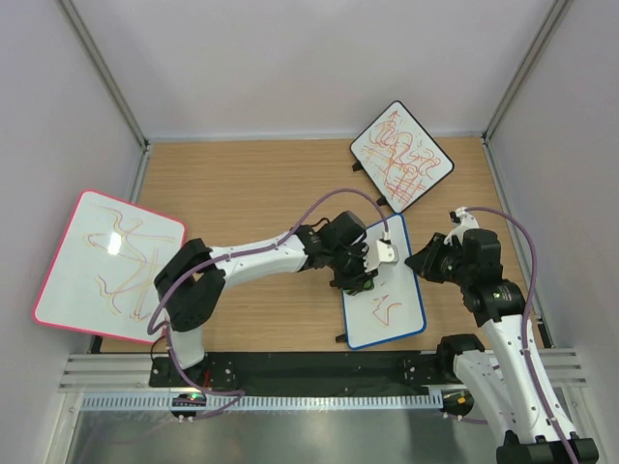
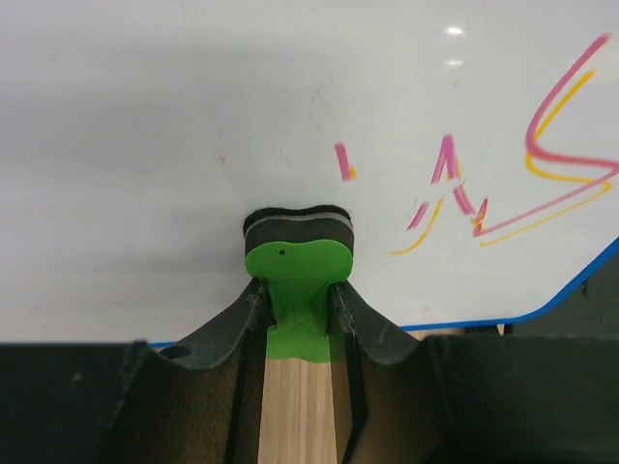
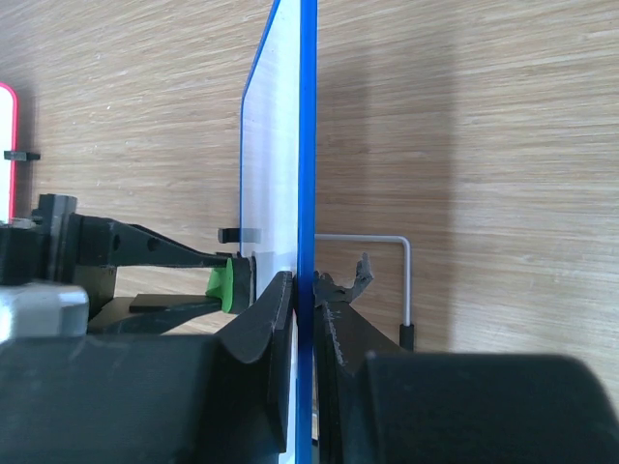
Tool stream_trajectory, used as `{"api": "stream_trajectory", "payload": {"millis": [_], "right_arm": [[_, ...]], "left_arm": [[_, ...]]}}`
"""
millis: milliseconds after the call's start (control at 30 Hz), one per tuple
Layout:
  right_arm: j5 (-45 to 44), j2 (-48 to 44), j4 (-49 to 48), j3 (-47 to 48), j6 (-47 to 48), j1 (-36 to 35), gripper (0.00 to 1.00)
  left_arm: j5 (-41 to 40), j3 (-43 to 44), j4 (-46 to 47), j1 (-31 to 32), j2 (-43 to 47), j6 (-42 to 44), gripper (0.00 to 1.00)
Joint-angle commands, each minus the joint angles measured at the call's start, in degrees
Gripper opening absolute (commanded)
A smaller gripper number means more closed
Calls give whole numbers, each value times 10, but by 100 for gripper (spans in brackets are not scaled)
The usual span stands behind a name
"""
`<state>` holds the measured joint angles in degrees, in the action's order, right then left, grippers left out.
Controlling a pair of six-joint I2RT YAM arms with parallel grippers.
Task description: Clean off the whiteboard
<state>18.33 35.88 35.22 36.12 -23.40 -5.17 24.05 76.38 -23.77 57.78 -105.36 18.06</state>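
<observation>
Gripping the green eraser (image 2: 295,261) in the left gripper (image 2: 297,300), pressed its pad against the whiteboard (image 1: 404,290) near red scribbles (image 1: 385,309); clamped the whiteboard's right edge in the right gripper (image 3: 305,285).

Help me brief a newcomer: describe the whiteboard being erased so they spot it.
On the wooden table, look near the front edge, right of centre. The whiteboard there has a blue frame and few red marks; the pink-framed board lies far left, the black-framed board at the back is densely scribbled.
</observation>
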Motion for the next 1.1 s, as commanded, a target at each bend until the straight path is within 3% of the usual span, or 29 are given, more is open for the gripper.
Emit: {"api": "stream_trajectory", "payload": {"millis": [0, 233, 333, 533, 833, 1067], "right_arm": [[5, -3, -14, 13, 7, -3, 1], [1, -5, -14, 13, 5, -4, 1], [2, -5, -14, 13, 5, -4, 1], [3, -6, -13, 13, 5, -4, 1], [1, -5, -14, 13, 4, -3, 1], [2, -6, -14, 12, 4, -4, 1]], "left_arm": [[44, 54, 21, 15, -26, -18, 0], [43, 173, -33, 37, -76, -20, 0], [55, 184, -46, 44, -83, -25, 0], [57, 118, -44, 46, -60, -10, 0], [14, -62, -4, 49, -8, 36, 0], [-3, -74, 4, 50, 1, 42, 0]]}}
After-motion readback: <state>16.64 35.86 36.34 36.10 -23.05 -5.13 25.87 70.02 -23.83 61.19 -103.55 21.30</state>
